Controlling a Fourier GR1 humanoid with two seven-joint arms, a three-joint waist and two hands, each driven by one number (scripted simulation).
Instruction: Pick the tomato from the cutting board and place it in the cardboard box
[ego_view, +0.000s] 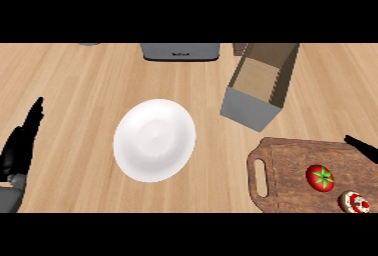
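Cardboard box (260, 85): open, nothing seen inside.
Cutting board (288, 165): bearing tomato (320, 177), round red-and-white item (355, 202) beside.
White plate (155, 139): bare.
Left hand (21, 145): fingers straight, resting, holding nothing.
Right hand (362, 146): only a tip showing over board; finger state untellable.

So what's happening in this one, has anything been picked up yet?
Nothing is held yet. The red tomato with its green stem still lies on the brown wooden cutting board, beside a small round red-and-white item. The right hand shows only as a dark tip at the board's far right edge. The left hand rests open at the left edge. The open cardboard box stands beyond the board, a white plate at centre.
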